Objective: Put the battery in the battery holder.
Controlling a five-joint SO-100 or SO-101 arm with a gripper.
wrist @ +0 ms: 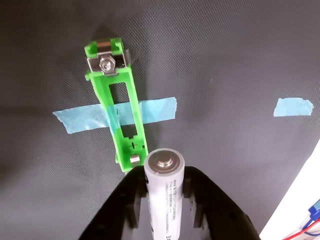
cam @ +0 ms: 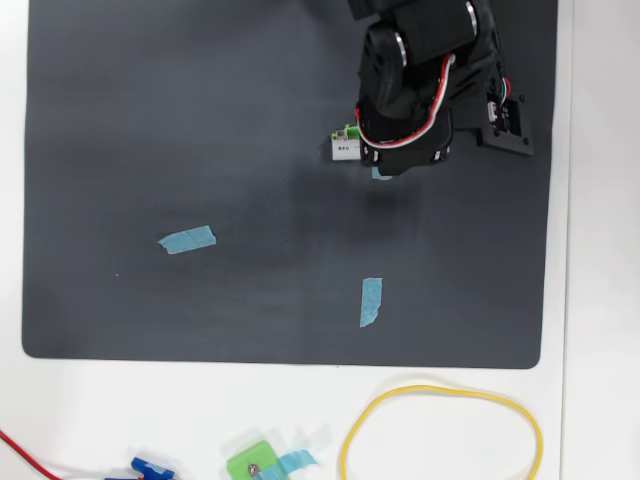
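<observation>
In the wrist view the bright-green battery holder [wrist: 118, 107] lies on the black mat, held down by a blue tape strip [wrist: 155, 111], with silver contacts at both ends. My gripper [wrist: 164, 192] is shut on the white battery [wrist: 164, 186], which stands between the black fingers [wrist: 131, 202] with its metal end cap facing the camera. The battery's end sits just beside the holder's near end. From overhead the arm [cam: 420, 80] covers most of the holder; only a green sliver of the battery holder [cam: 348, 131] and a white piece of the battery [cam: 344, 149] show at its left.
Loose blue tape pieces [cam: 187, 239] [cam: 371, 301] lie on the black mat [cam: 150, 120]. Off the mat's front edge are a squarish green piece [cam: 252, 462], a yellow loop [cam: 440, 430], a blue connector [cam: 150, 467] and a red wire.
</observation>
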